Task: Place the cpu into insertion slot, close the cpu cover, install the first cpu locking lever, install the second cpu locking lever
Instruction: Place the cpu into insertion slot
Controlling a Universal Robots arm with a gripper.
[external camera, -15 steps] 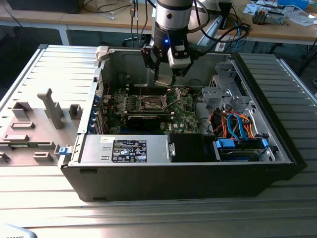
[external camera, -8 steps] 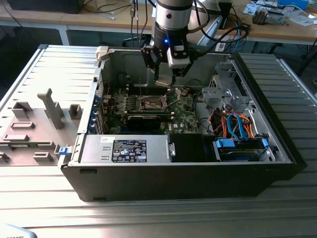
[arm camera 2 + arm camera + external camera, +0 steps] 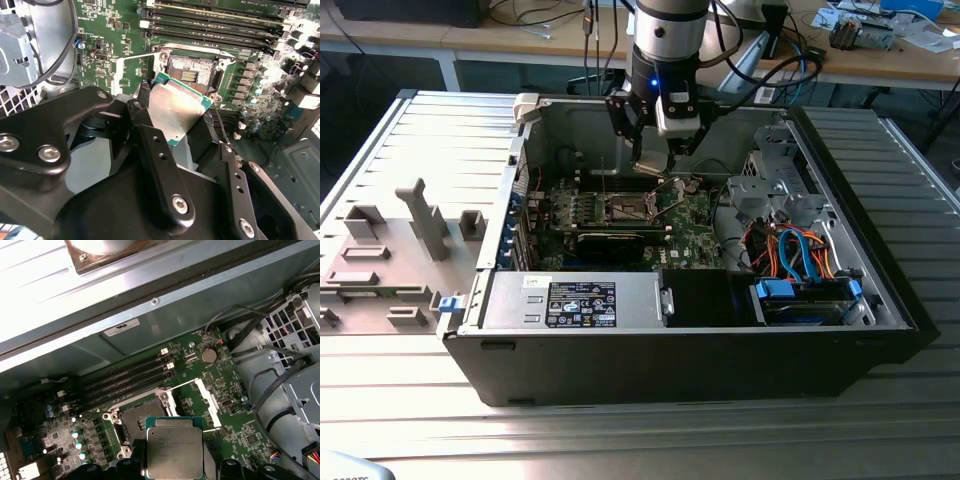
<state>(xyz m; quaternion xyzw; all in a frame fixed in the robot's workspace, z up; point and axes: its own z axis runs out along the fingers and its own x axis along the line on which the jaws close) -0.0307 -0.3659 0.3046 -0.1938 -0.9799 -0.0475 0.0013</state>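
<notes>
counter (image 3: 410, 410): ribbed metal surface, carries the open computer case (image 3: 670, 365). computer case: side panel off, holds everything listed below; all places are given from the insertion slot (image 3: 134, 421). motherboard (image 3: 230, 390): green, lies flat on the case floor and surrounds the insertion slot. power supply (image 3: 580, 300): labelled box against the case wall, well apart from the insertion slot. drive bay (image 3: 805, 295): blue-tabbed, with orange and blue cables, well apart from the insertion slot, towards the exterior view's right. gripper (image 3: 656, 158): hangs over the insertion slot, clamped on the cpu (image 3: 177, 107) by two opposite edges. memory slots (image 3: 125, 377): long black rows, just beside the insertion slot. cpu cover (image 3: 210, 405): silvery frame, swung open, standing up from one edge of the insertion slot. cpu: silver top facing up in both wrist views, held above and a little off the insertion slot, not touching it. insertion slot: dark recess, contact field bare, nothing in it. step in hand, as judged: the first of four, placing the cpu; nothing yet shows as done. this step calls for squaring the chip's edges to the recess and letting it down flat, without scraping the contacts.
</notes>
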